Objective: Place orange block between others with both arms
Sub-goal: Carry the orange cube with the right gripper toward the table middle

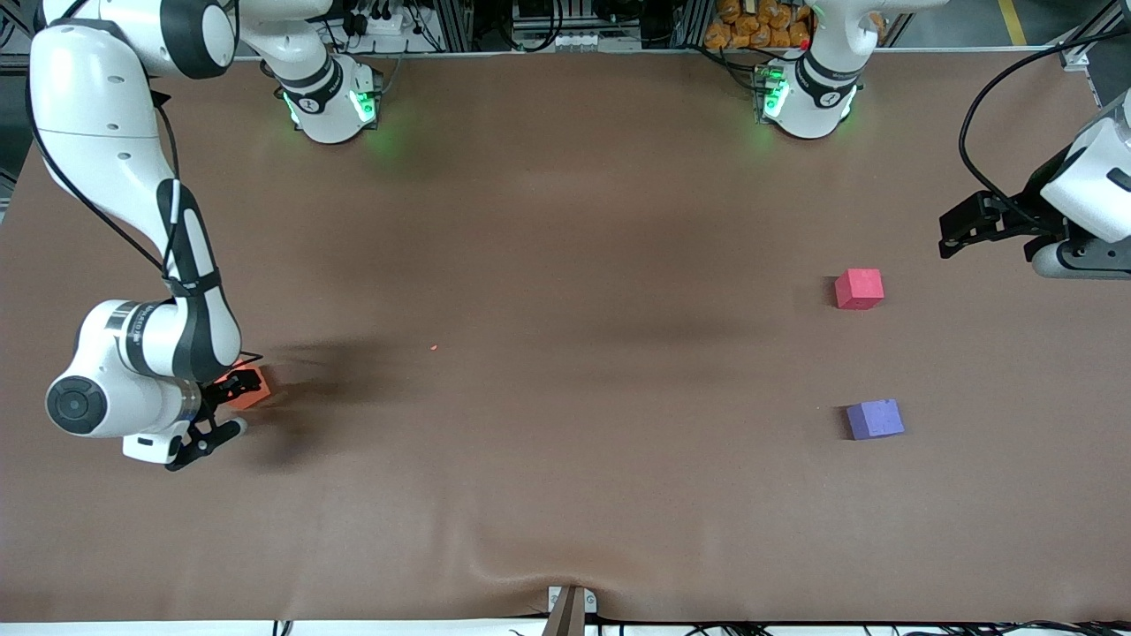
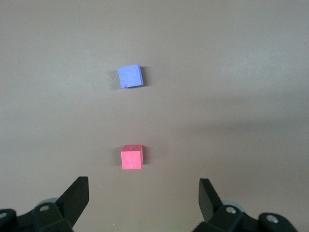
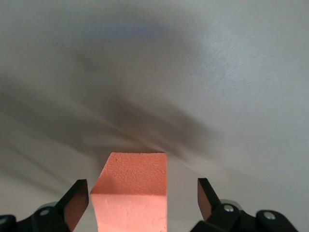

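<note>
- We see the orange block (image 1: 252,389) on the table (image 1: 565,495) near the edge at the right arm's end, partly covered in the front view by the right gripper (image 1: 228,408).
- In the right wrist view the orange block (image 3: 131,191) sits between the right gripper (image 3: 143,203) fingers (image 3: 76,200), which stand released with a gap on each side.
- We find the red-pink cube (image 1: 859,289) and the purple-blue cube (image 1: 875,419) toward the left arm's end, well apart from each other, the purple-blue one nearer the front edge.
- The left gripper (image 1: 963,225) hangs high over the table toward the left arm's end, released and empty.
- The left wrist view shows both cubes (image 2: 132,157) (image 2: 130,76) on bare cloth, apart from the left gripper (image 2: 144,203).
- The table wears a brown cloth, wrinkled at the middle of the front edge.
- Only the front view shows the arm bases with green lights (image 1: 362,106) and the racks along the top edge.
</note>
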